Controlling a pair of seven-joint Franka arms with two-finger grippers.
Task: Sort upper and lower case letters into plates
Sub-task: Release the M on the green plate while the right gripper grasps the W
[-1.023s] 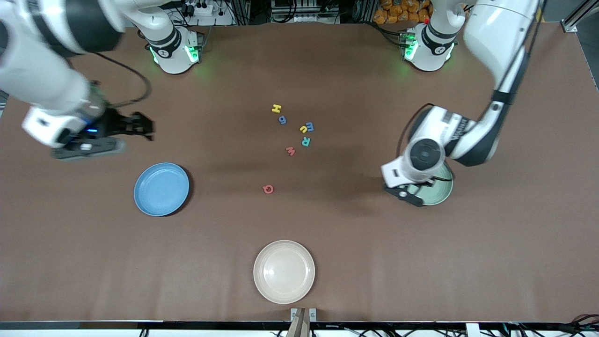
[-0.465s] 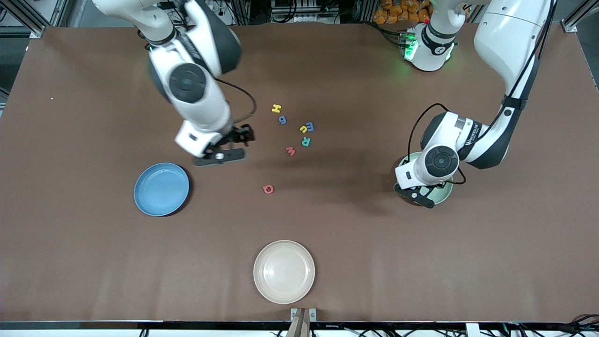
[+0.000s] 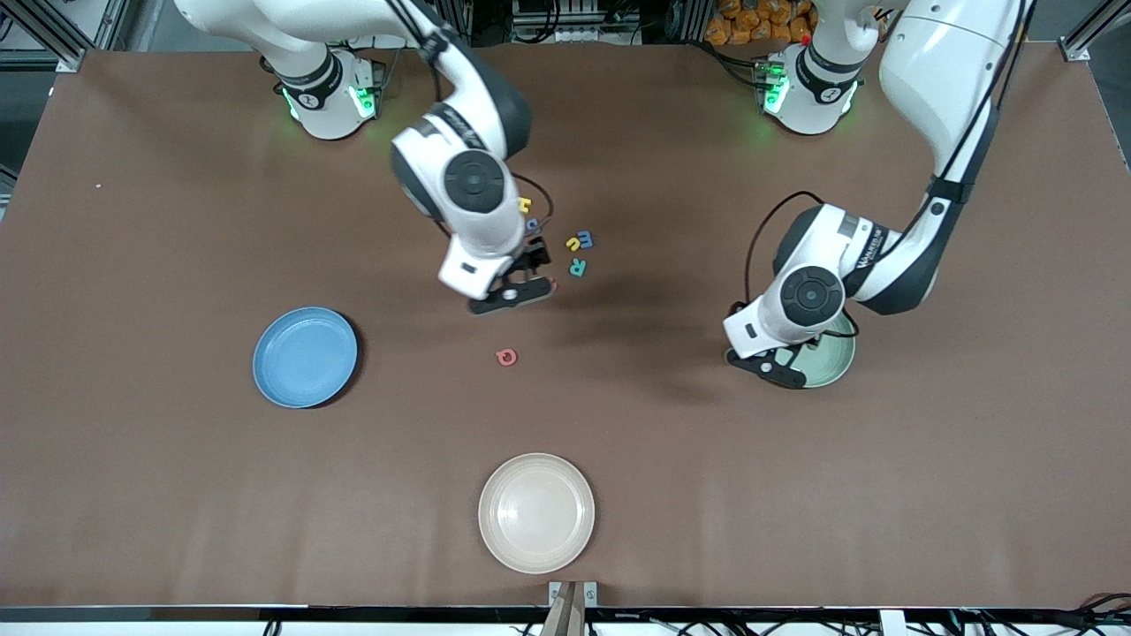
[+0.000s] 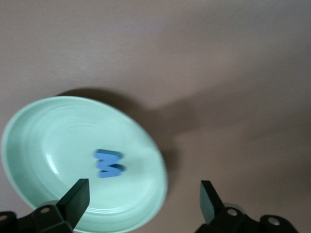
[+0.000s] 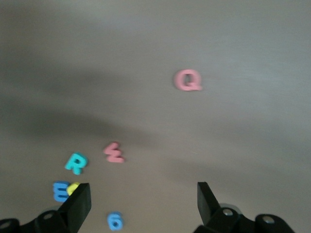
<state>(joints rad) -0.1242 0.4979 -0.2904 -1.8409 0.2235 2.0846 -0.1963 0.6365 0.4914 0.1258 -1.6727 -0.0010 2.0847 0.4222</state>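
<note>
My left gripper (image 4: pixel 143 204) hangs open over the mint green plate (image 4: pixel 58 126), with nothing between its fingers. A small blue letter (image 4: pixel 109 163) lies in that plate. From the front, the left gripper (image 3: pixel 782 355) covers part of the mint plate (image 3: pixel 839 355). My right gripper (image 5: pixel 141 204) is open and empty, high over the loose letters: pink Q (image 5: pixel 188 80), pink w (image 5: pixel 114 153), teal R (image 5: pixel 76 163), blue E (image 5: pixel 59 191) and a blue g (image 5: pixel 115 221). The right gripper (image 3: pixel 530 265) hides most of the pink w from the front. The blue plate (image 3: pixel 305 357) holds nothing.
A cream plate (image 3: pixel 536 512) sits near the table's front edge. A yellow H (image 3: pixel 523 205), yellow u (image 3: pixel 573 243) and pink Q (image 3: pixel 506 357) lie around the right hand. The brown table (image 3: pixel 177 495) is bare around the plates.
The right arm has swung from its own end of the table to over the cluster of letters. The left hand stays over the mint plate, shifting only slightly.
</note>
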